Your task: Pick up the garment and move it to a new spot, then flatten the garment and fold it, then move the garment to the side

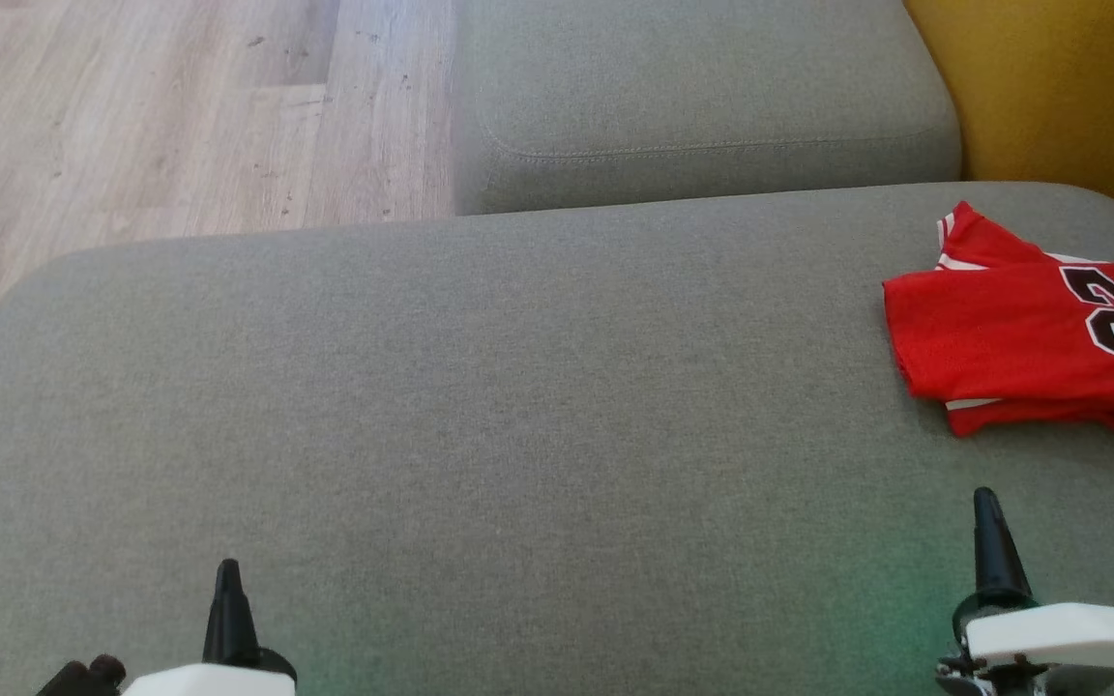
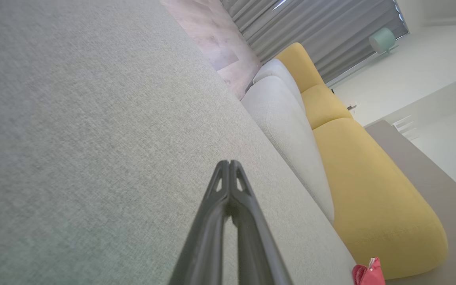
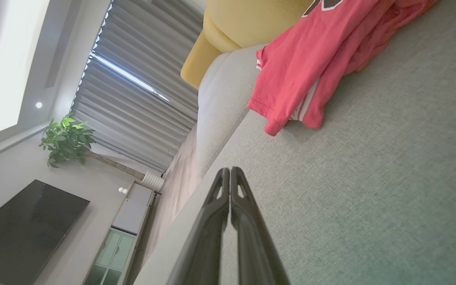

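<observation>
Garment, red knit jersey with black numerals (image 1: 1021,329): lies doubled at right edge of grey fabric cushion (image 1: 518,435). Likely light, limp, slippery; take your pinch at a hemmed corner. Left gripper (image 1: 227,572), right gripper (image 1: 985,501): fingers pressed together, empty, at cushion's near edge.

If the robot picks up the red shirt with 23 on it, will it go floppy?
Probably floppy: the red jersey is thin cloth in soft folded layers, so it would likely sag and unfold. It looks light for its size. Pushed, it may bunch up rather than slide, since the grey cushion is rough weave.
</observation>
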